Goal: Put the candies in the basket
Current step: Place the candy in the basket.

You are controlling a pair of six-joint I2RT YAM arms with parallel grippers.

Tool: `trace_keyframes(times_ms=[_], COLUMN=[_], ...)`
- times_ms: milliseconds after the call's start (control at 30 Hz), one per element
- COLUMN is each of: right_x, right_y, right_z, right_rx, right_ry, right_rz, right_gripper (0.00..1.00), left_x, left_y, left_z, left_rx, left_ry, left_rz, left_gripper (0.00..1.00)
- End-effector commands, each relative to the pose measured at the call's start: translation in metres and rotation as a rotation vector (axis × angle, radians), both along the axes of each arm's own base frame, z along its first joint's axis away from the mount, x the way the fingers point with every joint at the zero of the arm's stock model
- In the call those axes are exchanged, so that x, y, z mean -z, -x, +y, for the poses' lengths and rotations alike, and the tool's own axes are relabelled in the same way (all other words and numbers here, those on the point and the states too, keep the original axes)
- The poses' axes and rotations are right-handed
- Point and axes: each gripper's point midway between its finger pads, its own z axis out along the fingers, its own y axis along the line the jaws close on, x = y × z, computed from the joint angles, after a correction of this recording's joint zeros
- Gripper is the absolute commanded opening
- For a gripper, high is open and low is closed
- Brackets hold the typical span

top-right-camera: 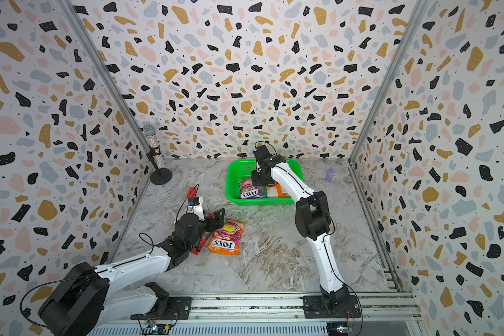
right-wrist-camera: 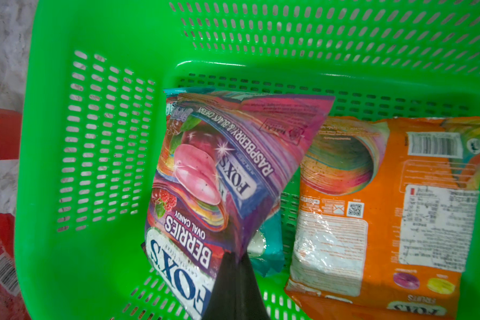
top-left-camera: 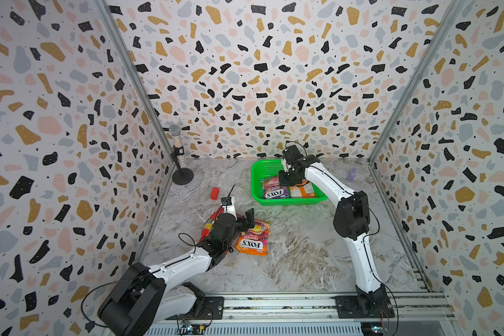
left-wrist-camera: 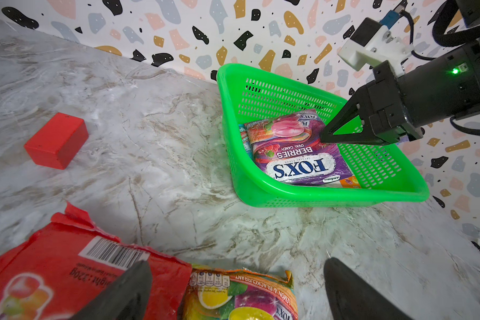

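Note:
The green basket point(top-left-camera: 255, 180) point(left-wrist-camera: 233, 138) stands at the back of the table. In it lie a purple candy bag point(right-wrist-camera: 219, 166) point(top-left-camera: 274, 189), an orange one point(right-wrist-camera: 385, 207) beside it, and a teal one point(right-wrist-camera: 269, 249) mostly hidden under the purple. My right gripper point(right-wrist-camera: 237, 257) point(top-left-camera: 288, 181) reaches into the basket and is shut on the purple bag's edge. On the table in front, an orange-yellow bag point(top-left-camera: 252, 240) point(left-wrist-camera: 241, 296) lies next to a red bag point(left-wrist-camera: 53, 271) point(top-left-camera: 208, 225). My left gripper point(left-wrist-camera: 237, 293) point(top-left-camera: 245, 224) hovers open over these two, holding nothing.
A small red block point(top-left-camera: 215, 193) point(left-wrist-camera: 56, 140) sits left of the basket. A glittery microphone on a black stand point(top-left-camera: 179, 157) is in the back left corner. A small purple object point(top-left-camera: 353, 173) lies at the back right. Patterned walls enclose three sides.

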Motion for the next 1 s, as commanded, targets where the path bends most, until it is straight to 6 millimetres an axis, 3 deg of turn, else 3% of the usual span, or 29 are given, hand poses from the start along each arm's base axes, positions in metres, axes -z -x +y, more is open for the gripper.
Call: trace_keyframes(times_ms=[0, 67, 133, 233, 333, 500, 633, 733, 967], right_x=[-0.005, -0.009, -0.015, -0.026, -0.030, -0.008, 0.018, 0.030, 0.036], right_y=[0.008, 0.009, 0.009, 0.008, 0.009, 0.010, 0.011, 0.011, 0.011], right_z=[-0.001, -0.005, -0.015, -0.026, -0.023, -0.016, -0.016, -0.014, 0.008], right_rx=[-0.013, -0.012, -0.002, 0.015, 0.006, -0.008, -0.018, -0.020, -0.037], right_ry=[0.004, 0.019, 0.063, 0.107, 0.083, 0.075, 0.099, 0.099, -0.007], right_rz=[0.015, 0.006, -0.013, -0.051, -0.052, -0.002, 0.040, 0.063, 0.091], right_gripper=[0.17, 0.32, 0.39, 0.41, 0.41, 0.43, 0.55, 0.59, 0.60], left_x=[-0.018, -0.018, -0.017, -0.018, -0.019, -0.023, -0.023, -0.023, -0.023], left_y=[-0.005, -0.004, -0.004, -0.003, -0.002, 0.000, 0.002, 0.003, 0.007], left_z=[-0.001, -0.002, -0.001, 0.003, 0.008, 0.016, 0.026, 0.034, 0.053], left_rx=[-0.022, -0.021, -0.026, -0.047, -0.067, -0.098, -0.152, -0.196, -0.290], left_ry=[0.029, 0.027, 0.030, 0.034, 0.034, 0.037, 0.053, 0.055, 0.054], left_rz=[-0.002, 0.021, 0.029, 0.026, 0.018, 0.001, 0.002, 0.007, -0.004], left_gripper=[1.00, 1.00, 1.00, 1.00, 1.00, 1.00, 1.00, 1.00, 1.00])
